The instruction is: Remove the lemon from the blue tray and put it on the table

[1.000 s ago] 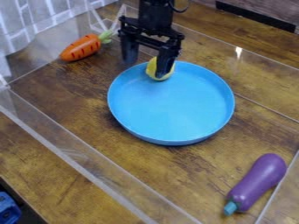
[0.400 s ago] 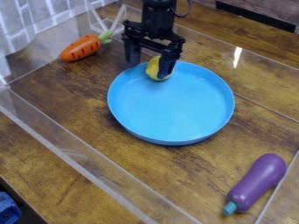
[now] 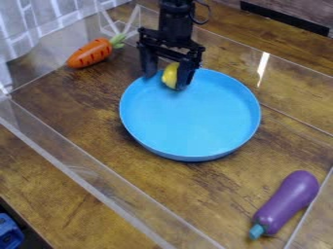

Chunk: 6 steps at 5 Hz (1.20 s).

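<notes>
The big round blue tray (image 3: 192,118) lies in the middle of the wood-plank table (image 3: 78,122). At the tray's far rim sits the small yellow lemon (image 3: 170,75), partly hidden by the black fingers (image 3: 147,60). My gripper (image 3: 169,71) points straight down over it, open, with one finger on each side of the lemon. Whether the fingers touch the fruit cannot be told.
An orange carrot (image 3: 90,53) lies on the table left of the gripper, beyond the tray. A purple eggplant (image 3: 285,203) rests near the front right. Clear acrylic walls (image 3: 92,175) edge the table on the near and right sides.
The gripper has sunk a little and shifted toward the tray's far rim, so its open fingers now straddle the lemon more closely. The lemon, tray, carrot and eggplant have stayed put.
</notes>
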Tool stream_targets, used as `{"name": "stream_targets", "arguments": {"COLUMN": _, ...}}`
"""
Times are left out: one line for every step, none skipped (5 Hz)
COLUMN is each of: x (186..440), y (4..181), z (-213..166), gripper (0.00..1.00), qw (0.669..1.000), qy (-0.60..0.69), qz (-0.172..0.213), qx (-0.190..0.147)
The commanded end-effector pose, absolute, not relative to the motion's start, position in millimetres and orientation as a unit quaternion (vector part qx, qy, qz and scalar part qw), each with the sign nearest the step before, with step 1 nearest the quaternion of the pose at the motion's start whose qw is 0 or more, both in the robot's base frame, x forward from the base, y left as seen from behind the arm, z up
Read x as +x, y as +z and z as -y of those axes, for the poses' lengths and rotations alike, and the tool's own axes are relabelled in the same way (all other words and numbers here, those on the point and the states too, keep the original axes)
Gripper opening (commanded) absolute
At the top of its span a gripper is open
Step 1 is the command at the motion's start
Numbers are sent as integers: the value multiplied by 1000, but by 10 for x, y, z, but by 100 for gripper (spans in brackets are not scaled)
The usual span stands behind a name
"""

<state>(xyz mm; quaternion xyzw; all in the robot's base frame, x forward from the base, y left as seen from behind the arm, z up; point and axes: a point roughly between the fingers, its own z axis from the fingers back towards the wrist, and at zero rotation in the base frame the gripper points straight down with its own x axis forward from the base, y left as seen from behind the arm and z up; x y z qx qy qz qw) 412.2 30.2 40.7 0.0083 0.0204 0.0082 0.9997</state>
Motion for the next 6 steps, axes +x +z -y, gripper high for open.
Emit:
{"name": "stream_targets", "arguments": {"x": 4278, "y": 614, "z": -420, "gripper": 100, "qw": 1000, "qy": 19, "qz": 16, "qx": 13}}
{"name": "stream_targets", "arguments": {"x": 4335, "y": 595, "z": -442, "gripper": 100, "qw": 1000, "qy": 21, "qz": 18, "qx": 13}}
{"name": "stream_targets", "arguments": {"x": 4371, "y": 569, "z": -444, "gripper": 100, "qw": 1000, "qy": 22, "qz": 17, "qx": 14}}
{"name": "stream_targets", "arguments": {"x": 4400, "y": 540, "z": -435, "gripper": 100, "qw": 1000, "qy": 22, "qz": 16, "qx": 14}}
{"name": "stream_targets", "arguments": {"x": 4464, "y": 511, "z": -425, "gripper": 0, "qw": 999, "qy": 22, "qz": 18, "qx": 15}}
{"name": "stream_targets", "arguments": {"x": 4493, "y": 552, "z": -408, "gripper": 0, "qw": 1000, "qy": 18, "qz": 22, "qx": 12}}
